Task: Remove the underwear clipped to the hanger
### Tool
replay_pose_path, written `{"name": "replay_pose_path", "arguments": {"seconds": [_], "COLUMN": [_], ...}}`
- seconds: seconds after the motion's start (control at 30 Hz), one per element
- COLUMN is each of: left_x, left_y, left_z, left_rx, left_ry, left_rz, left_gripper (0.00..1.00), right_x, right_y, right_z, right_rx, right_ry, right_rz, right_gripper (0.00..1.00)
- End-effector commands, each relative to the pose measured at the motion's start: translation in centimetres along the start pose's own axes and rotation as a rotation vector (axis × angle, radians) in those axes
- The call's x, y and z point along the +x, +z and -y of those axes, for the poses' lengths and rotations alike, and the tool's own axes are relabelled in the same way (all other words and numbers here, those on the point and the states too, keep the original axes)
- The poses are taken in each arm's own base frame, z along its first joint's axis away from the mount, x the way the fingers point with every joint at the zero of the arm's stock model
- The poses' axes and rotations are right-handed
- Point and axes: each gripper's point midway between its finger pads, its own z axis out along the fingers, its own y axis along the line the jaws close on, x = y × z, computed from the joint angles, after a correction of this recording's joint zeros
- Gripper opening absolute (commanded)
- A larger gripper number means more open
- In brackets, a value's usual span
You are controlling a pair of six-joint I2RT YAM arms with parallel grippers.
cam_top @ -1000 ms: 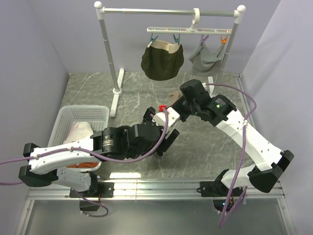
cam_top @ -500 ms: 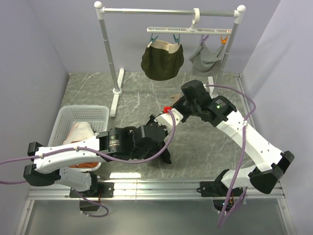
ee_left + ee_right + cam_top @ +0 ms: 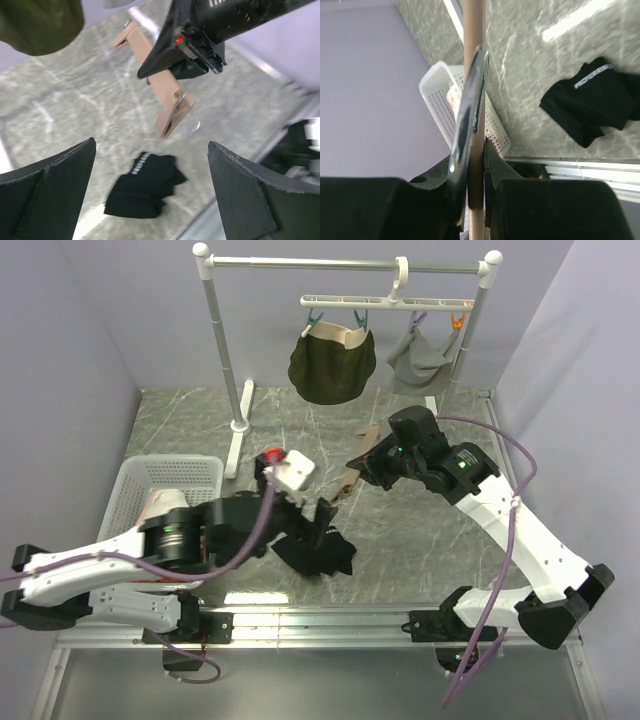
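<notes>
Left gripper (image 3: 151, 146) drew back; black briefs (image 3: 318, 552) on table (image 3: 420, 550), tan hanger (image 3: 162, 95) nearby.

Even, diffuse overhead light; top view sharp but for my motion-blurred left arm, shadows soft.
Left wrist view motion-smeared, my left fingers (image 3: 47, 200) dark and soft. Right wrist: white glare streak on the table (image 3: 530, 75), near tan clip (image 3: 473, 40) out of focus.

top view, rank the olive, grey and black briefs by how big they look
olive briefs: largest
black briefs: clearly smaller
grey briefs: about as big as the black, so that order is unsure
</notes>
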Motion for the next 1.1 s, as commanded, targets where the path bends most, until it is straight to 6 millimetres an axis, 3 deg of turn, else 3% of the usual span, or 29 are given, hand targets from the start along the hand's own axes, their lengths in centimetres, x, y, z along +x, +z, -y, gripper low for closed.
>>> {"name": "replay_pose_path", "arguments": {"seconds": [0.0, 0.07, 0.2, 0.27, 0.3, 0.37, 0.47, 0.6, 0.77, 0.83, 0.87, 0.97, 1.07], "left_x": [0.1, 2.8, 11.5, 15.2, 18.6, 22.5, 25.6, 27.2, 26.0, 26.3, 27.7, 30.9, 31.3], "left_y": [-1.6, -1.0, 0.6, 1.5, 2.4, 3.3, 4.4, 6.5, 9.3, 9.9, 10.5, 11.0, 11.0], "left_z": [1.7, 2.7, 5.8, 6.8, 7.1, 7.8, 8.2, 6.1, 3.0, 3.1, 2.2, 2.1, 2.3], "left_rx": [0.135, 0.155, 0.208, 0.206, 0.185, 0.188, 0.197, 0.142, 0.072, 0.112, 0.098, 0.108, 0.121], "left_ry": [-0.125, -0.1, -0.079, -0.077, -0.052, -0.029, -0.021, -0.019, -0.06, -0.08, -0.093, -0.077, -0.079], "left_rz": [0.003, -0.094, -0.368, -0.475, -0.564, -0.688, -0.773, -0.771, -0.701, -0.707, -0.741, -0.83, -0.83], "left_gripper": [1.0, 0.99, 0.99, 0.99, 0.99, 0.99, 0.99, 0.99, 1.0, 0.99, 1.0, 0.97, 0.97], "right_x": [-2.0, -3.2, -6.4, -7.4, -7.8, -8.3, -8.4, -8.4, -8.2, -8.1, -8.1, -8.0, -8.2], "right_y": [-1.9, -2.3, -4.0, -5.3, -5.8, -6.6, -7.2, -7.3, -7.0, -6.9, -6.8, -6.5, -6.6], "right_z": [0.4, 2.8, 6.7, 7.5, 7.7, 8.0, 8.2, 8.3, 8.1, 8.1, 8.0, 7.7, 7.8], "right_rx": [-0.05, -0.007, 0.061, 0.058, 0.061, 0.062, 0.06, 0.053, 0.044, 0.042, 0.037, 0.032, 0.037], "right_ry": [-0.016, -0.027, -0.034, -0.044, -0.052, -0.069, -0.084, -0.1, -0.123, -0.134, -0.133, -0.139, -0.145], "right_rz": [0.059, 0.106, 0.256, 0.304, 0.328, 0.355, 0.368, 0.37, 0.354, 0.348, 0.347, 0.335, 0.341], "right_gripper": [0.0, 0.0, 0.0, 0.0, 0.0, 0.0, 0.0, 0.0, 0.0, 0.0, 0.0, 0.0, 0.0]}}
